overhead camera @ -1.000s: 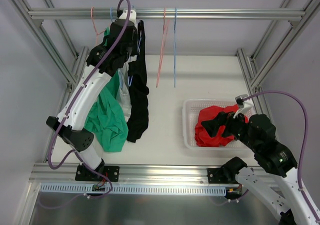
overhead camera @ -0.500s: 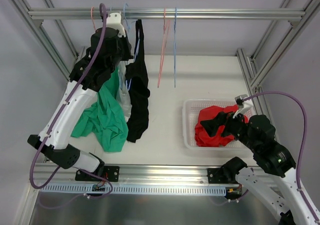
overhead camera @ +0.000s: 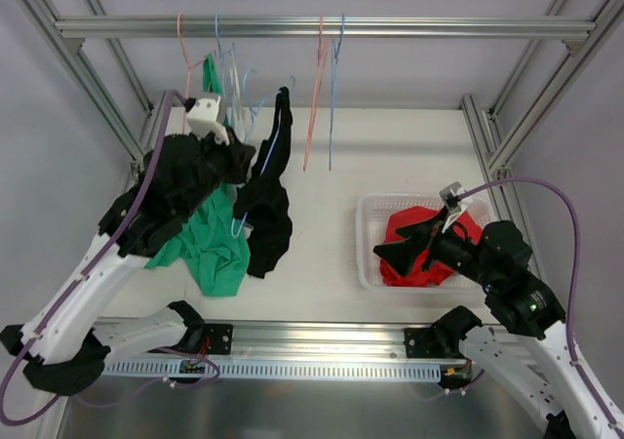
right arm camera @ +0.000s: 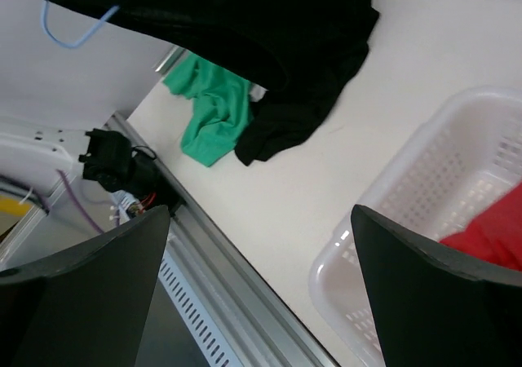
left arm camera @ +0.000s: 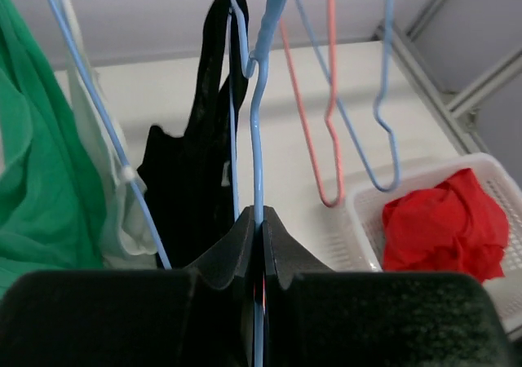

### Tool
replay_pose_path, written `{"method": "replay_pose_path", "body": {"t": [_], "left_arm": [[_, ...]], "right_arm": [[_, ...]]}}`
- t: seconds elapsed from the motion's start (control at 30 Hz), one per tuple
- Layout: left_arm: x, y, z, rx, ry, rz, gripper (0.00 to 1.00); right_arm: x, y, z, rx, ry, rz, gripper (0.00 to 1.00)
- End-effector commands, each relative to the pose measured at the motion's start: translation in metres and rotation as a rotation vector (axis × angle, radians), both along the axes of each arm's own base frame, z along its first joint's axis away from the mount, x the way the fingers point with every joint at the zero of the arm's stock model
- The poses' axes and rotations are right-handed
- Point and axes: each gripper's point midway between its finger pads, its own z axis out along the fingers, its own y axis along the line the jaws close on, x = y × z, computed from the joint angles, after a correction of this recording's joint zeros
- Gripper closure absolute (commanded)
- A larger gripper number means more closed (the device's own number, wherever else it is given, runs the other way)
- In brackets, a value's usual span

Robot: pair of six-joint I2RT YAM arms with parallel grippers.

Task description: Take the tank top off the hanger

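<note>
I have the left hand clamped on the blue hanger; black tank top not yet off it; right hand gapes empty.

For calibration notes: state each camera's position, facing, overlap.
Top external: above, behind the bases, looking down at the table; both arms show.
Left wrist: on the left gripper, shut on the blue hanger, facing the black tank top.
Right wrist: on the open right gripper, facing the near table edge.
Shared: both wrists see the black tank top and white basket.
</note>
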Motion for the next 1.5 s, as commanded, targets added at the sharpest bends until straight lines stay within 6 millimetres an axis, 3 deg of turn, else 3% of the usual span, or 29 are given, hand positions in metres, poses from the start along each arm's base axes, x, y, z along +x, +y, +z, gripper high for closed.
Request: {"method": "replay_pose_path", "body": {"t": [0.0, 0.03, 0.07, 0.1, 0.13, 0.17, 0.23, 0.27, 0.3, 0.37, 0.4, 0.43, 0.47, 0.5, 0.6, 0.67, 0.7, 0.8, 0.83, 0.97, 1.1, 1.13, 1.27, 1.43, 1.47], "left_arm": [[-0.040, 0.000, 0.005, -0.092, -0.057, -0.081, 1.00], [-0.060, 0.004, 0.007, -0.118, -0.079, -0.113, 1.00], [-0.066, 0.002, -0.023, -0.101, -0.032, -0.130, 1.00], [-0.073, 0.003, -0.035, -0.107, -0.015, -0.140, 1.00], [-0.089, 0.008, -0.037, -0.157, -0.020, -0.169, 1.00], [-0.094, 0.009, -0.070, -0.131, 0.039, -0.174, 1.00], [-0.110, 0.015, -0.088, -0.178, 0.078, -0.195, 1.00], [-0.115, 0.013, -0.117, -0.159, 0.134, -0.210, 1.00], [-0.122, 0.011, -0.131, -0.158, 0.164, -0.238, 1.00], [-0.142, 0.002, -0.145, -0.200, 0.207, -0.336, 1.00], [-0.148, -0.001, -0.166, -0.188, 0.247, -0.361, 1.00], [-0.156, -0.002, -0.169, -0.200, 0.250, -0.398, 1.00], [-0.164, -0.006, -0.181, -0.198, 0.280, -0.442, 1.00], [-0.170, -0.006, -0.179, -0.220, 0.269, -0.470, 1.00], [-0.188, -0.012, -0.172, -0.270, 0.271, -0.562, 1.00], [-0.199, -0.015, -0.164, -0.288, 0.269, -0.626, 1.00], [-0.203, -0.017, -0.161, -0.292, 0.271, -0.653, 1.00], [-0.216, -0.022, -0.155, -0.304, 0.291, -0.726, 1.00], [-0.217, -0.022, -0.154, -0.309, 0.294, -0.733, 1.00], [-0.219, -0.022, -0.151, -0.325, 0.287, -0.734, 1.00], [-0.220, -0.018, -0.139, -0.347, 0.242, -0.730, 1.00], [-0.220, -0.017, -0.138, -0.349, 0.238, -0.729, 1.00], [-0.218, -0.015, -0.133, -0.351, 0.216, -0.719, 1.00], [-0.216, -0.015, -0.134, -0.324, 0.205, -0.718, 1.00], [-0.216, -0.015, -0.132, -0.321, 0.200, -0.723, 1.00]], "right_arm": [[-0.019, 0.028, 0.024, 0.086, -0.099, 0.225, 0.01], [-0.020, 0.031, 0.023, 0.091, -0.098, 0.243, 0.01], [-0.021, 0.035, 0.018, 0.099, -0.099, 0.268, 0.00], [-0.023, 0.036, 0.022, 0.113, -0.110, 0.280, 0.01], [-0.022, 0.038, 0.014, 0.118, -0.090, 0.285, 0.01], [-0.021, 0.040, 0.016, 0.134, -0.101, 0.291, 0.00], [-0.018, 0.044, 0.004, 0.138, -0.077, 0.288, 0.01], [-0.015, 0.046, 0.005, 0.151, -0.080, 0.278, 0.00], [-0.015, 0.050, 0.003, 0.156, -0.079, 0.289, 0.00], [-0.006, 0.057, -0.005, 0.147, -0.063, 0.261, 0.02], [-0.004, 0.060, -0.010, 0.132, -0.051, 0.256, 0.03], [-0.008, 0.067, -0.014, 0.115, -0.044, 0.271, 0.05], [0.004, 0.069, -0.023, 0.070, -0.036, 0.212, 0.06], [-0.001, 0.077, -0.028, 0.049, -0.028, 0.228, 0.07], [0.015, 0.090, -0.047, -0.024, -0.013, 0.140, 0.10], [0.027, 0.099, -0.046, -0.006, -0.039, 0.097, 0.13], [0.031, 0.106, -0.055, -0.029, -0.030, 0.084, 0.14], [0.038, 0.122, -0.051, -0.029, -0.050, 0.086, 0.22], [0.042, 0.129, -0.058, -0.059, -0.052, 0.094, 0.25], [0.063, 0.131, -0.066, -0.126, -0.077, 0.011, 0.35], [0.068, 0.134, -0.076, -0.164, -0.072, 0.002, 0.40], [0.068, 0.135, -0.078, -0.168, -0.067, 0.007, 0.44], [0.065, 0.136, -0.082, -0.171, -0.062, 0.016, 1.00], [0.063, 0.117, -0.063, -0.165, -0.095, -0.022, 1.00], [0.071, 0.106, -0.052, -0.171, -0.115, -0.087, 1.00]]}}
